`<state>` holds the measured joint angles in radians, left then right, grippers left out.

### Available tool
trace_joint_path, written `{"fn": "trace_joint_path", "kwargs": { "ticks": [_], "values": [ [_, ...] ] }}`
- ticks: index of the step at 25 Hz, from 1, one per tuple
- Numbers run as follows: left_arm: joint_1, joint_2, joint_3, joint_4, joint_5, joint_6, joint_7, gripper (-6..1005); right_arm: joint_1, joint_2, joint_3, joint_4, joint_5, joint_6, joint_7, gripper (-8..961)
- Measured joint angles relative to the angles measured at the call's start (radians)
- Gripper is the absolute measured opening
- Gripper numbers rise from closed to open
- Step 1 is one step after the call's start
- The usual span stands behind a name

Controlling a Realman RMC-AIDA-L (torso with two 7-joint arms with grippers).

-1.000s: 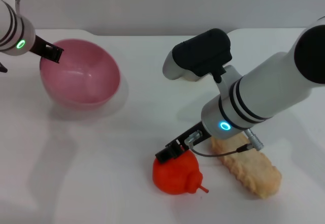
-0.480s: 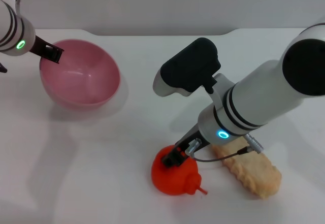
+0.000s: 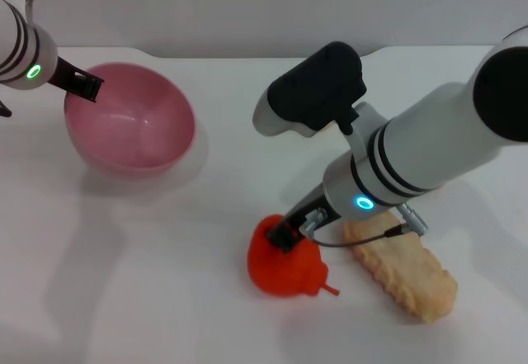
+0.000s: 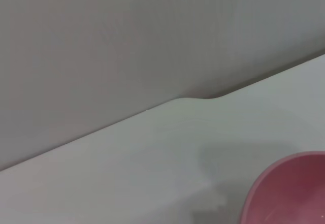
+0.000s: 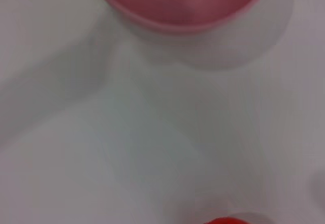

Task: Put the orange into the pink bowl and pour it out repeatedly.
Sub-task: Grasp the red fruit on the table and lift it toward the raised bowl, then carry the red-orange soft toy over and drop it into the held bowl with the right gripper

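The orange (image 3: 279, 271), a bright red-orange lumpy toy fruit with a small tail, is at the front middle of the white table. My right gripper (image 3: 285, 235) reaches its top from the right and is closing on it. A sliver of the orange shows in the right wrist view (image 5: 223, 220). The pink bowl (image 3: 175, 108) stands at the back left, tilted, empty. My left gripper (image 3: 82, 87) is shut on its far left rim. The bowl also shows in the left wrist view (image 4: 289, 193) and the right wrist view (image 5: 177, 5).
A long cream crinkled bread toy (image 3: 406, 275) lies just right of the orange, under my right forearm. The white table's back edge (image 3: 247, 50) meets a grey wall.
My right gripper partly closed on the orange's top and rose slightly. The orange has since shifted slightly up and away from the front edge. The left arm and bowl have not moved.
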<state>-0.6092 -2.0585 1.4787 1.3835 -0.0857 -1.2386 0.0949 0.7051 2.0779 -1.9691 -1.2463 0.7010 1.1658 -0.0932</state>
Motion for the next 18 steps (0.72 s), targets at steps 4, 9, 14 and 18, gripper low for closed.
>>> {"fn": "trace_joint_path", "kwargs": {
  "ticks": [4, 9, 14, 18],
  "values": [
    [0.0, 0.0, -0.001, -0.001, 0.0, 0.006, 0.0, 41, -0.032, -0.003, 0.043, -0.114, -0.029, 0.011, -0.002, 178],
    [0.003, 0.0, 0.002, -0.003, 0.0, 0.006, 0.001, 41, -0.071, -0.004, 0.119, -0.307, -0.106, 0.052, -0.003, 157],
    [0.0, -0.004, 0.04, 0.003, -0.013, -0.003, -0.001, 41, -0.088, -0.004, 0.154, -0.439, -0.175, 0.057, -0.003, 132],
    [-0.008, -0.007, 0.09, 0.018, -0.056, -0.011, -0.006, 41, -0.085, -0.004, 0.162, -0.468, -0.192, 0.056, -0.005, 102]
  ]
}}
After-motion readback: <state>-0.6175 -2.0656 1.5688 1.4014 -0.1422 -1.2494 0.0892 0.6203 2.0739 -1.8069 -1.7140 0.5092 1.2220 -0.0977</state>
